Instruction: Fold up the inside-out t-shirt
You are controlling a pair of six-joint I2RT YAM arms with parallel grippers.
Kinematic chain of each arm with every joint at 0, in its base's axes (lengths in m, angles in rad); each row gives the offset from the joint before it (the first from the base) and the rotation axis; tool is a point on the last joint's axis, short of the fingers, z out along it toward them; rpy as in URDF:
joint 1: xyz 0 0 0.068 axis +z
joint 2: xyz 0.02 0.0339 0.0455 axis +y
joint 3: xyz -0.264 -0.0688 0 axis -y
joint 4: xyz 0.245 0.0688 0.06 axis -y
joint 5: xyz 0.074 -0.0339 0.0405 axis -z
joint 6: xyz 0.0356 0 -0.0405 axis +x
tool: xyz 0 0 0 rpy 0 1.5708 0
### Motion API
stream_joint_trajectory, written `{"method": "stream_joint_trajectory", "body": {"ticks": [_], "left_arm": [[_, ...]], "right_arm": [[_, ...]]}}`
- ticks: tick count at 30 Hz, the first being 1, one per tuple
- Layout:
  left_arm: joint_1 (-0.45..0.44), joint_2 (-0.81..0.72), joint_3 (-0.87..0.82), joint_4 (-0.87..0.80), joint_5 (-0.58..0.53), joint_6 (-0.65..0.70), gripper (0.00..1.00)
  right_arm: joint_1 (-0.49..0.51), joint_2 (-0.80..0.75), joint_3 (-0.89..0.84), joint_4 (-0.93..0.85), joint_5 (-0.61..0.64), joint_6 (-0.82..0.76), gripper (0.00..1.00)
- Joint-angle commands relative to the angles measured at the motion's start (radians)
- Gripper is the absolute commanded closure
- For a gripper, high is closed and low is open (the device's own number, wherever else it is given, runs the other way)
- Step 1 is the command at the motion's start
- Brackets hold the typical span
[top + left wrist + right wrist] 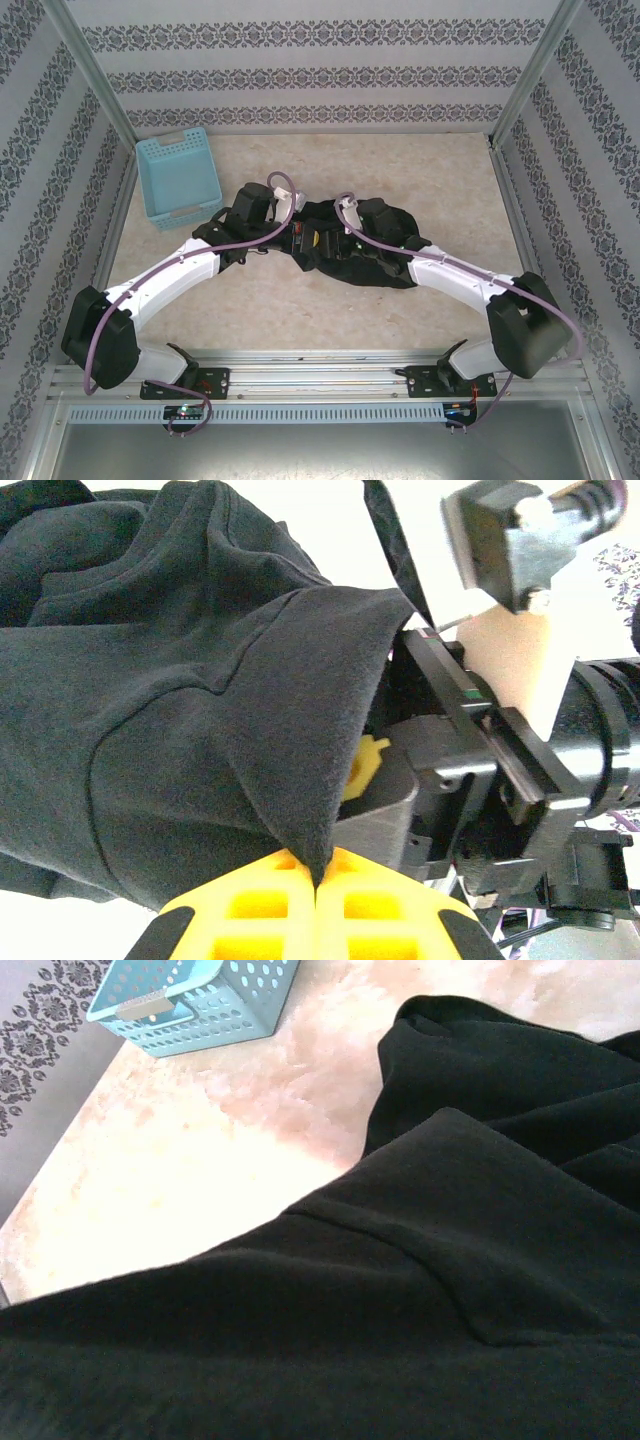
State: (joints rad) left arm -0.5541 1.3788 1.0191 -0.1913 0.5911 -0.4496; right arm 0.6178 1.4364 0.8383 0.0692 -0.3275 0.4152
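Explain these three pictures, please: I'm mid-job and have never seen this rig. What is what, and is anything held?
Two robot arms are bolted at the table's near edge. The overhead picture looks down from behind them: left arm, right arm, a bunched black shirt on the table between them, and a blue basket at the far left. The other two pictures come from a camera on each wrist. In the left wrist picture, the left gripper has its yellow fingers shut on a point of shirt. The right wrist picture looks across the shirt close up; whether the right gripper grips, I cannot tell.
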Motion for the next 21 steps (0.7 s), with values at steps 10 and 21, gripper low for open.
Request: {"method": "stream_joint_trajectory", "body": {"ticks": [10, 21], "left_arm": [[0.030, -0.031, -0.005, 0.009, 0.008, 0.020, 1.00], [0.054, 0.000, 0.032, -0.073, -0.095, 0.085, 0.97]], "right_arm": [[0.028, -0.037, 0.022, -0.016, 0.094, -0.028, 1.00], [0.030, -0.214, -0.028, -0.137, 0.200, -0.009, 1.00]]}}
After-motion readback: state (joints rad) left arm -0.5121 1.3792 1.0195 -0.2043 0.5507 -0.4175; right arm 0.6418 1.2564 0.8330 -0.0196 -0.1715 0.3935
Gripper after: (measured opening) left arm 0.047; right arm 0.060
